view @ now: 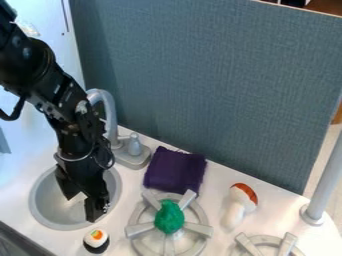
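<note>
While the black arm (63, 95) is seen slanting down from the upper left, the claw (81, 209) is held over the round grey sink (33, 202), toward its right side. Its two fingers are spread apart, so the claw can be described as open; a pale patch is seen between them, though whether it is part of the basin or something else cannot be told. Just outside the near edge of the sink, a toy sushi piece (97, 239), white with a black band and an orange and green top, is set on the white bench (280, 215). Behind the basin, a curved grey faucet (105, 107) is mounted on a base that is shared with a small rounded knob (135, 145).

To the right of the faucet base, a dark purple cloth (175, 170) is laid on the bench, its far edge frayed. In front of the cloth, a green lumpy object (169, 216) is placed on the middle of a grey stove burner (139, 230). Further right, a toy mushroom (234, 212) is laid with its orange-brown cap pointed away from the near edge, and a second burner (287, 245) is partly cut off below it. A grey pole (324, 185) is fixed at the right side, and a blue-grey fabric panel (207, 90) is stood upright along the back.
</note>
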Available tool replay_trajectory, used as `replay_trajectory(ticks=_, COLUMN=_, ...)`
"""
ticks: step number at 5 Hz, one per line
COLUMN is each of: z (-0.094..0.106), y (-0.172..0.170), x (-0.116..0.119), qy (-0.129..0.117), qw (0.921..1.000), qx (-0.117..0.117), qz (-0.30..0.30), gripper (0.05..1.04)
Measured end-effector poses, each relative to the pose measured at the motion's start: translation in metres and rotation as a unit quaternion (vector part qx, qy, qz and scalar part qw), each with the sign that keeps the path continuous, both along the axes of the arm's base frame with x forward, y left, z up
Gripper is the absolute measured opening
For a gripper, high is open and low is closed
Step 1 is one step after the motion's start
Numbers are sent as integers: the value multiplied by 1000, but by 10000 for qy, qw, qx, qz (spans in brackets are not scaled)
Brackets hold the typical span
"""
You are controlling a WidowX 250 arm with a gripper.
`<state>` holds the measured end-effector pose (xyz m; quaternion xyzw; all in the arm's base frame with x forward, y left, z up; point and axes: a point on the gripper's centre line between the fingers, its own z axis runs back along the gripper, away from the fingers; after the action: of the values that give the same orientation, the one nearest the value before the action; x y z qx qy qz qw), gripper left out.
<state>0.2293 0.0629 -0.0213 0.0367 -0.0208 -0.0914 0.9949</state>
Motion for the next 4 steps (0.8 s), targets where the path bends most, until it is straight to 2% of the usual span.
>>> replay_trajectory(ticks=1, z=-5, y=-1, x=-3, qy=88, qw=10000, qx=-33, qz=-12, gripper=1000)
replay_trajectory(ticks=2, z=-18, y=-8, x=-1, qy=53, qw=9995, qx=-233, qz=-217, gripper=1000)
replay_trajectory(ticks=3, z=-34, y=-7, x=-3, qy=107, qw=9995, qx=-201, qz=-223, gripper=1000)
replay_trajectory(ticks=4, z=-52, y=-8, x=-6, qy=321, qw=9992, qx=131, qz=-177, gripper=1000)
